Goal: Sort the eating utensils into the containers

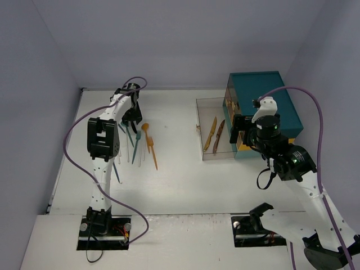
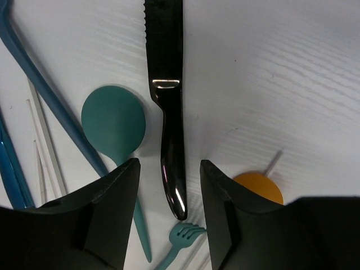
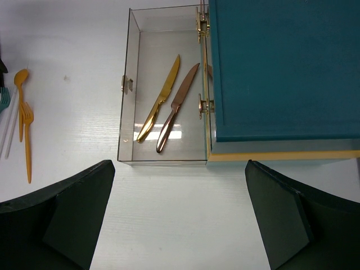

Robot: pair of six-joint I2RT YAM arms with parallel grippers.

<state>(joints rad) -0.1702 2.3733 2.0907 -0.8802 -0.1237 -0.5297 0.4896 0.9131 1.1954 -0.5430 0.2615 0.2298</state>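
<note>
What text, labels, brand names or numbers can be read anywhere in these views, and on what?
None: no view shows any readable text.
The teal chest, the clear container and the dark knife bear no visible markings.

Glossy black knife point(image 2: 167, 112), matt teal spoon point(image 2: 114, 121), clear plastic box point(image 3: 163, 90), metallic gold knife point(image 3: 160, 100)

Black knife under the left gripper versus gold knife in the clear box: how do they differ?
The black knife is glossy black; the gold knife is shiny gold. The black knife lies loose on the table, its handle between the fingers of the open left gripper; the gold knife lies in the clear box. Both lie flat, ungripped.
</note>
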